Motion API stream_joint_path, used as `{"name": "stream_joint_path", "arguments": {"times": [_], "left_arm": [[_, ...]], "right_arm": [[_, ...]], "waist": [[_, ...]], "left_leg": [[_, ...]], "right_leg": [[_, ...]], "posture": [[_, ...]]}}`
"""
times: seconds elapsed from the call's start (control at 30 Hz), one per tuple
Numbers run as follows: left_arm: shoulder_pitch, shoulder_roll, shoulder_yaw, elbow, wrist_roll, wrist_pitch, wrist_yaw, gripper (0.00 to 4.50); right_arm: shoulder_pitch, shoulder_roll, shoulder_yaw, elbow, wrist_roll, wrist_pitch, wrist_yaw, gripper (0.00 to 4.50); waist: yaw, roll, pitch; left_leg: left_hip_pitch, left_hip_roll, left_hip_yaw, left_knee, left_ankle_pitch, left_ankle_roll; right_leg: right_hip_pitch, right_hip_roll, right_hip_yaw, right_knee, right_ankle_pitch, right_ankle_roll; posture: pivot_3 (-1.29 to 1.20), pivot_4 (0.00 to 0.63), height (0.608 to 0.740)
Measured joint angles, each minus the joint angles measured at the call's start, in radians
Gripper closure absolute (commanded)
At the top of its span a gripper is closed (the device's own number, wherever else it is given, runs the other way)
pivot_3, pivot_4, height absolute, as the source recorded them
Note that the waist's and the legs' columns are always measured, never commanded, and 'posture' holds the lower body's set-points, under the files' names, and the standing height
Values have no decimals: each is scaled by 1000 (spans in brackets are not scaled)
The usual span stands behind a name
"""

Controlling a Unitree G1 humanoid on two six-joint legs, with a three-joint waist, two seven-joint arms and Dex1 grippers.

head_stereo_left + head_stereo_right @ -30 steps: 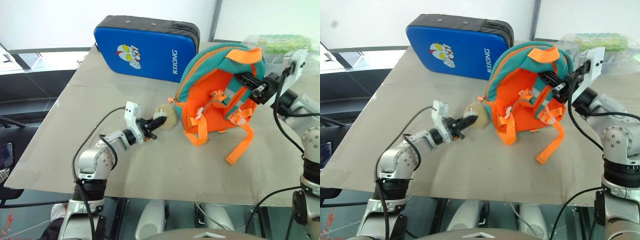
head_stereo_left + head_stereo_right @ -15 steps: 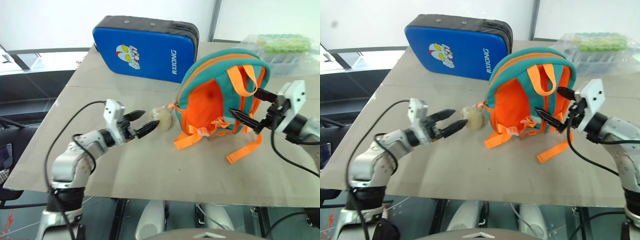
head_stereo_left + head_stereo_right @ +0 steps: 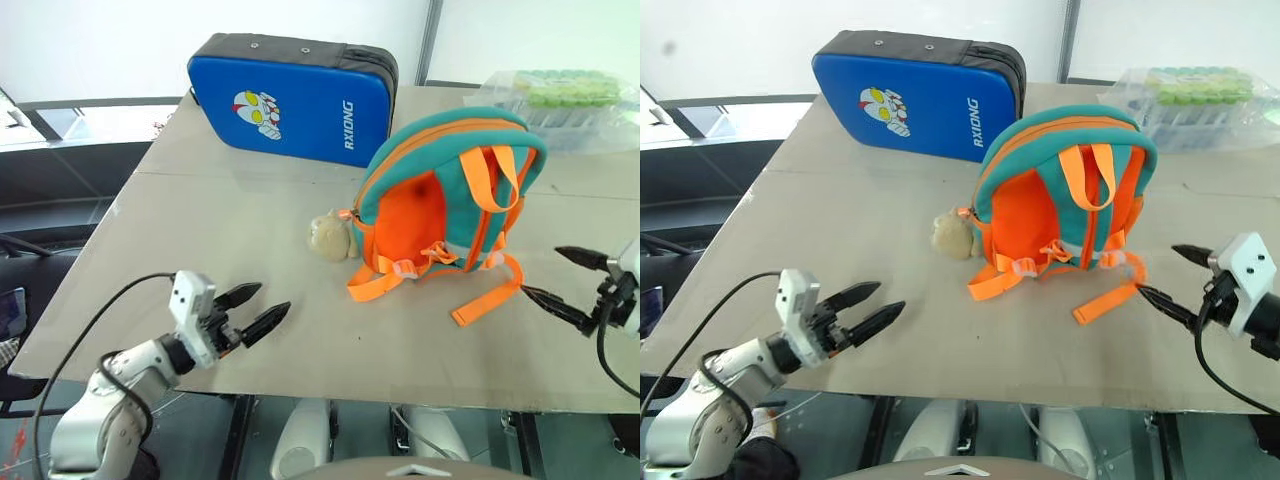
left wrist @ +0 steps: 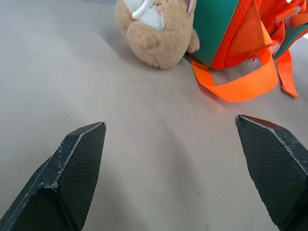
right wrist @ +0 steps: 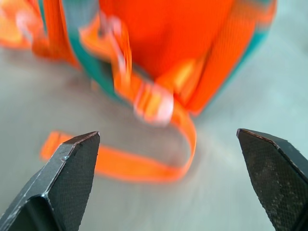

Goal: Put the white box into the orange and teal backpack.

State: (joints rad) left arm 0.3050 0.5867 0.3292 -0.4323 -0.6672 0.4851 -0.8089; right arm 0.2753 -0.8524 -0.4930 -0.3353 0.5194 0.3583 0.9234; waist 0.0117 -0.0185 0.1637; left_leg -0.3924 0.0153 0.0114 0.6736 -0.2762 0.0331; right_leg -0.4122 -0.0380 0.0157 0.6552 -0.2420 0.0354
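Orange and teal backpack (image 3: 450, 195) stands upright mid-surface (image 3: 200, 240), soft fabric, webbing straps splayed; fuzzy tan plush toy (image 3: 328, 238) touching it at 9 o'clock. Left hand (image 3: 257, 311) and right hand (image 3: 566, 282): both wide open, empty, clear of backpack.

Beige table (image 3: 200, 240); white wall (image 3: 120, 40) behind; grey post (image 3: 432, 40).

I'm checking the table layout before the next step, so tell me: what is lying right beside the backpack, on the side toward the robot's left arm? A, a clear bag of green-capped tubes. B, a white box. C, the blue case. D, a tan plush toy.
D: the tan plush toy lies on the table against the orange and teal backpack, toward the robot's left.
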Motion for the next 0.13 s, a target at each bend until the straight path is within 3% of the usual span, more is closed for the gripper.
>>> {"name": "stream_joint_path", "arguments": {"times": [0.13], "left_arm": [[39, 12, 42, -10, -3, -10, -5, 99]], "right_arm": [[37, 5, -22, 82, -31, -73, 41, 9]], "waist": [[0, 0, 0]], "left_leg": [[2, 1, 3, 0, 0, 0]], "right_leg": [[0, 2, 1, 0, 0, 0]], "posture": [[0, 150, 740]]}}
